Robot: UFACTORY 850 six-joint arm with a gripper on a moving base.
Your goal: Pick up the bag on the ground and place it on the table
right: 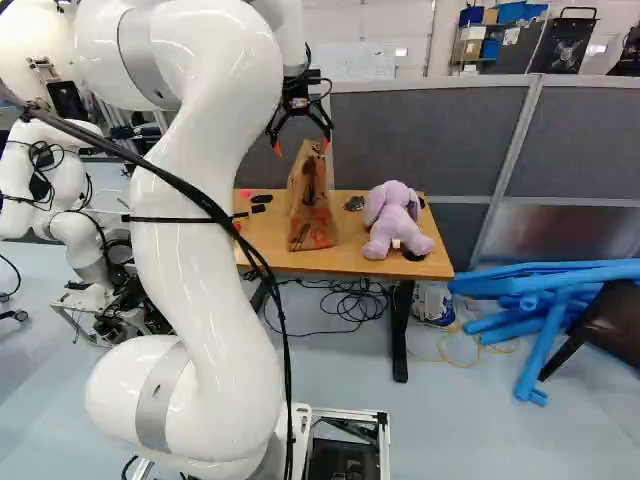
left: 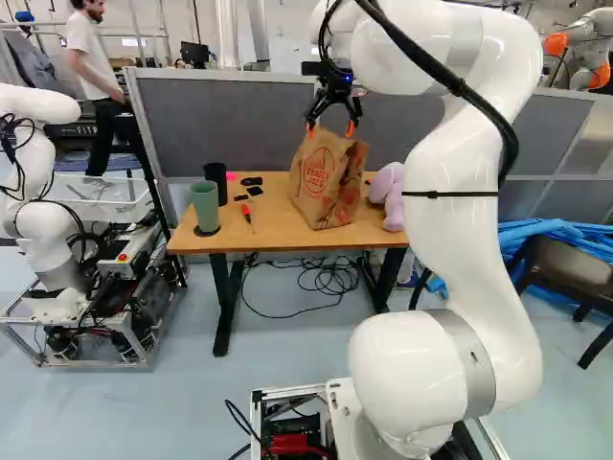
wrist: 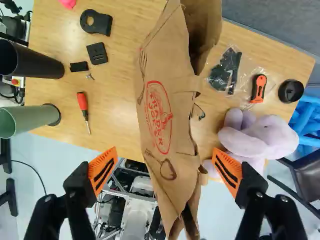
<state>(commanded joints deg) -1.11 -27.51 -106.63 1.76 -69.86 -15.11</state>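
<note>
On the table [left: 263, 232]: the paper bag [left: 324, 182] stands on its own base between the cups and the toy, so the task's goal looks reached.
Gripper [wrist: 166, 171]: it points down over the bag's top, a place that suits either a pinch or a letting-go; the latter seems likelier here.
Jaws: wide, with the orange pads [wrist: 103, 171] on opposite sides of the bag and apart from it, so the wood bears its weight.
Arm [left: 469, 240]: stretched over the table because the bag stands out ahead of the base.
Cups: the green cup [left: 204, 206] and dark cup [left: 216, 178] stand to one side, leaving the bag room.
Toy: the purple plush toy [right: 395, 222] sits on the other side, limiting sideways travel there.
Next move: probably straight up and away, pads spread, since a sideways sweep might catch the tall, soft paper and tip it.
</note>
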